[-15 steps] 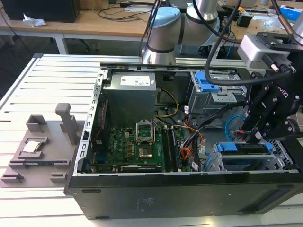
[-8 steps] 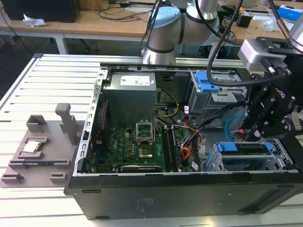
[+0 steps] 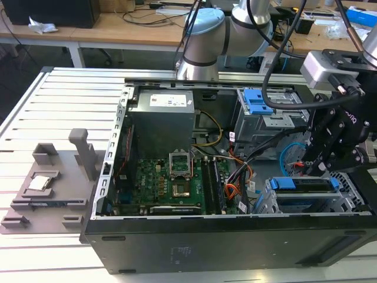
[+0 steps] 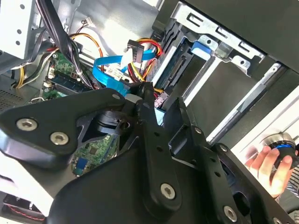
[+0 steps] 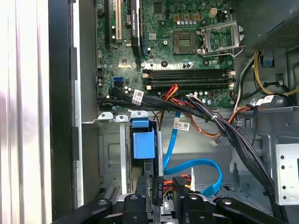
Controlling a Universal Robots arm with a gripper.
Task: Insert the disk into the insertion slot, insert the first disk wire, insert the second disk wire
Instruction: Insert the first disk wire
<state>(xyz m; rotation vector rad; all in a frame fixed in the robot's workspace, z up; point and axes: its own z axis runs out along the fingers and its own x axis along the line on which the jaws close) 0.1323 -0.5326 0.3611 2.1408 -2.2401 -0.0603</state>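
Observation:
The disk (image 3: pixel 303 187), in its blue carrier (image 5: pixel 143 142), lies inside the insertion slot (image 3: pixel 294 205), a perforated silver cage at the case's corner on the exterior view's right. My gripper (image 3: pixel 312 168) hangs just behind the cage, at the disk's connector end. In the second wrist view the gripper (image 4: pixel 156 100) is part open at a small dark connector of a disk wire. A flat blue data wire (image 5: pixel 194 163) loops beside the gripper (image 5: pixel 163 198). A plug with red and yellow leads (image 4: pixel 135 51) hangs close by.
The open case holds a green motherboard (image 3: pixel 171 177), a grey power supply (image 3: pixel 162 112) and a grey bay with a blue latch (image 3: pixel 259 101). Black cable bundles (image 5: pixel 210 116) cross near the cage. A grey fixture (image 3: pixel 47 183) sits outside the case on the exterior view's left. A hand (image 4: pixel 273 163) rests outside the case.

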